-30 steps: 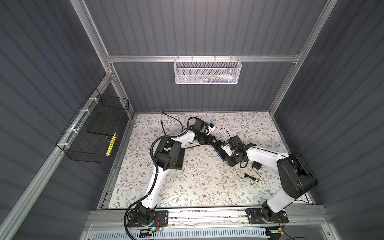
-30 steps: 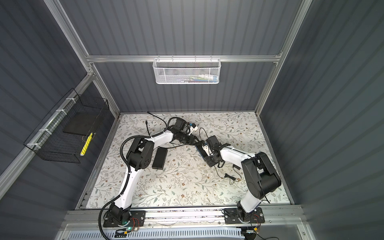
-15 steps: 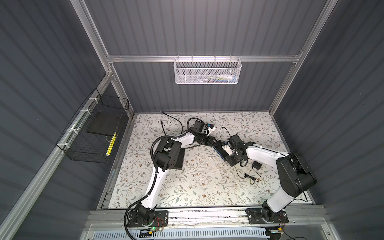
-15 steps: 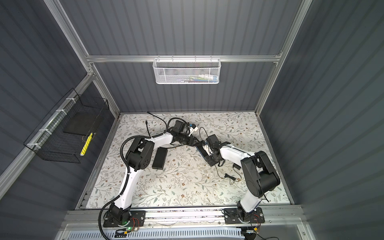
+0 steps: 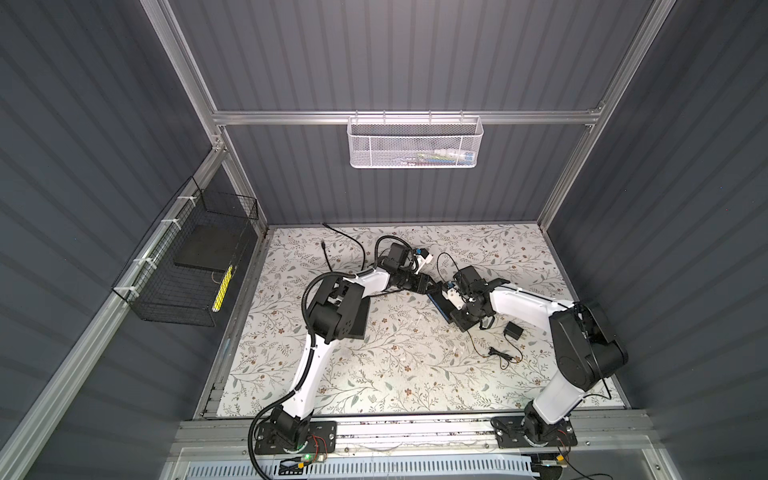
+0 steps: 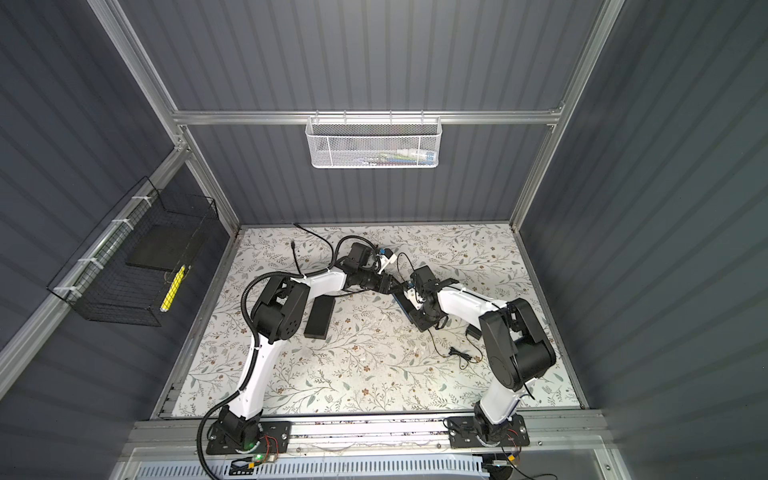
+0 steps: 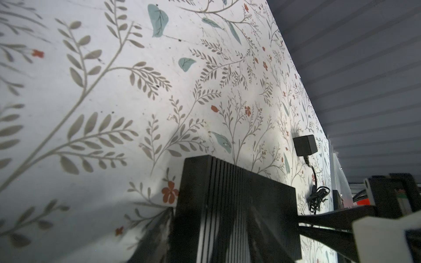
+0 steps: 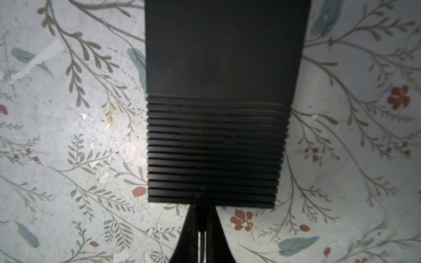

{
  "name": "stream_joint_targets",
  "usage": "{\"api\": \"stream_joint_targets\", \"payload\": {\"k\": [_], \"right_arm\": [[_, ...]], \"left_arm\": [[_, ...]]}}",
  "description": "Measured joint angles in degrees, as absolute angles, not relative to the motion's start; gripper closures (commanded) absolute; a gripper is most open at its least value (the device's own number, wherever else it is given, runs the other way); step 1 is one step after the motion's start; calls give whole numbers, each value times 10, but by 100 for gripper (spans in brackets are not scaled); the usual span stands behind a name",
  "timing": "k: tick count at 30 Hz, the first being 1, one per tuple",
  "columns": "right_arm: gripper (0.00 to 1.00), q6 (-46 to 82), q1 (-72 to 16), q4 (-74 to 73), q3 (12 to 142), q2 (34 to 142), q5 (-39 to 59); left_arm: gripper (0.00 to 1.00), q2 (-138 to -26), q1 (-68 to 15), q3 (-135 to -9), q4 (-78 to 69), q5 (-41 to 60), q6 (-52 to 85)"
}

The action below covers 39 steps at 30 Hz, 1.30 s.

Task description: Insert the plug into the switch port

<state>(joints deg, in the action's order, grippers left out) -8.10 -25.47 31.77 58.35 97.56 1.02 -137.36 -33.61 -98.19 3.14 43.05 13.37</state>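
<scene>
Right elbow (image 5: 582, 345) shifted. Right fingers (image 8: 189, 230) together at switch (image 8: 216, 113); left fingers (image 7: 330, 216) unclear. Adapter (image 7: 304, 145) in left wrist view, not right.

Robotics lab test cell, we judge: aluminium frame (image 5: 403, 117) boxing grey ribbed wall panels (image 5: 374, 54); left arm (image 5: 309, 374) and right arm (image 5: 519, 305) bolted to a front rail (image 5: 415, 432); white mesh basket (image 5: 413, 143) and black wire basket (image 5: 183, 266) hung on the walls; floral-print surface (image 5: 395, 374).

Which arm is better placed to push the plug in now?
Right. The right gripper, shut, pinches what looks like the plug against the switch at its near edge, roughly centred. The left gripper sits at the switch's end, seemingly bracing it; I'd leave it there.
</scene>
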Motion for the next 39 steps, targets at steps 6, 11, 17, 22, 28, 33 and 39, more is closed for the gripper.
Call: {"api": "stream_joint_targets", "payload": {"k": [6,11,17,22,28,33,39], "right_arm": [[100,-84,-255,332,597,988,12],[100,-84,-255,341,606,994,12],[100,-80,-255,354,623,1006,7],[100,-68,-255,348,626,1008,-4],[100,-58,-254,336,625,1008,-3],[100,-56,-252,324,620,1008,0],[100,-55,-252,315,620,1008,1]], "left_arm": [[49,-1370,-338,-970,10,427,144],[49,-1368,-338,-962,-3,425,149],[49,-1364,-338,-946,-28,418,157],[49,-1359,-339,-932,-50,411,167],[49,-1358,-339,-924,-70,401,173],[49,-1357,-339,-918,-83,396,178],[50,-1354,-339,-909,-98,386,183]]}}
